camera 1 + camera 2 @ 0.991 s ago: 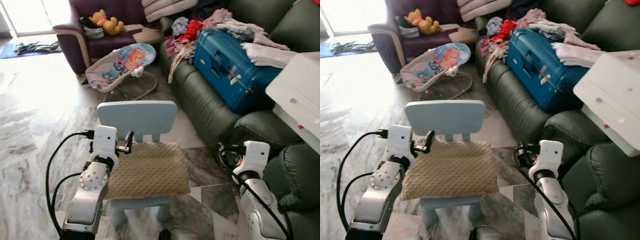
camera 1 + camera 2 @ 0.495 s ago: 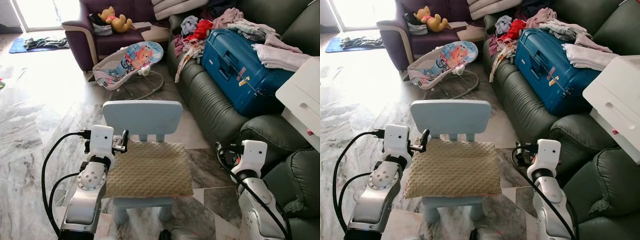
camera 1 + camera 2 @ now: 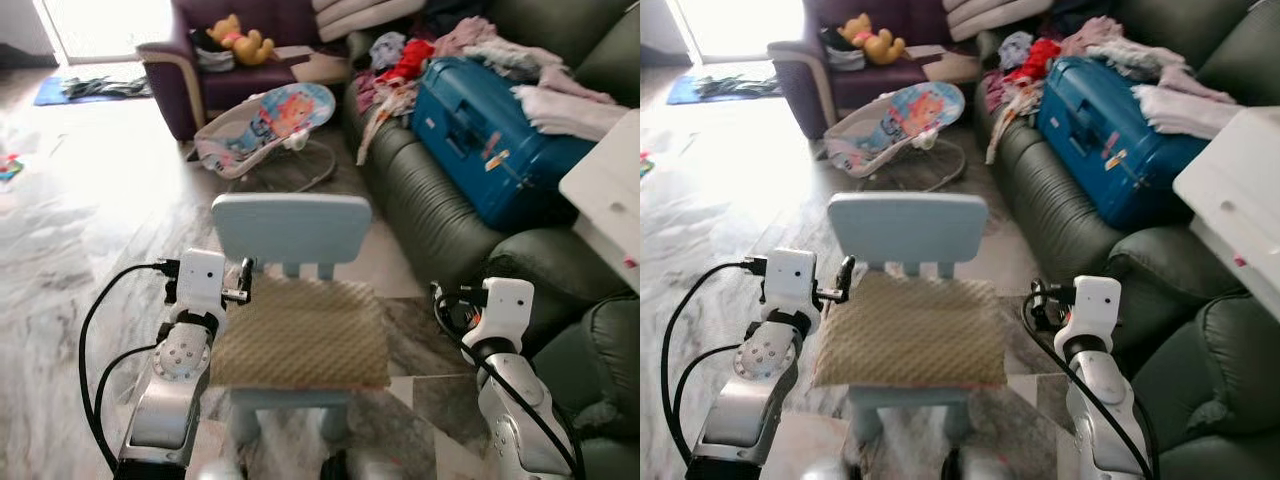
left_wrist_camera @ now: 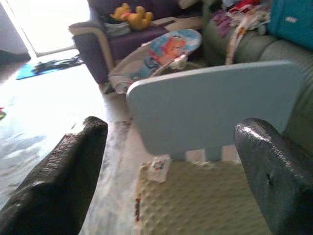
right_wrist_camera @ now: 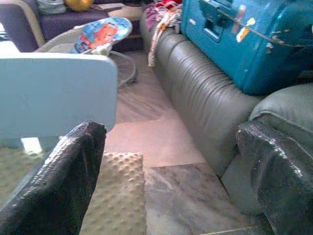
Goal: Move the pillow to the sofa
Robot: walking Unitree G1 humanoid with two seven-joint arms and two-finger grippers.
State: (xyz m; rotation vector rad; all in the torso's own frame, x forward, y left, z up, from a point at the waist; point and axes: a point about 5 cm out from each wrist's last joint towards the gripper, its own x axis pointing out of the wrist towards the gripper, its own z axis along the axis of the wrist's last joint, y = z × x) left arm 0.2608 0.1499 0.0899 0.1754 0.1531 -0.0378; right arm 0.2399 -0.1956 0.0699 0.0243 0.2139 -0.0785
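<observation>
A beige dimpled pillow (image 3: 300, 335) lies flat on the seat of a small light-blue child's chair (image 3: 290, 228). My left gripper (image 4: 173, 129) is open at the pillow's back left corner, its fingers (image 3: 244, 272) pointing at the chair back, nothing between them. My right gripper (image 5: 171, 129) is open too, held to the right of the chair over the floor, beside the pillow's right edge (image 5: 120, 191). The dark green sofa (image 3: 430, 210) runs along the right, just beyond my right arm (image 3: 500, 320).
On the sofa lie a blue suitcase (image 3: 490, 130), folded laundry (image 3: 570, 100) and loose clothes (image 3: 400, 60). A white box (image 3: 610, 190) juts in at the right. A baby bouncer (image 3: 265, 120) and a purple armchair (image 3: 220, 75) with a yellow plush toy (image 3: 243, 38) stand beyond the chair.
The whole picture has shifted a little and turned blurry, so the camera moved. Both grippers keep their places beside the pillow, which stays on the chair.
</observation>
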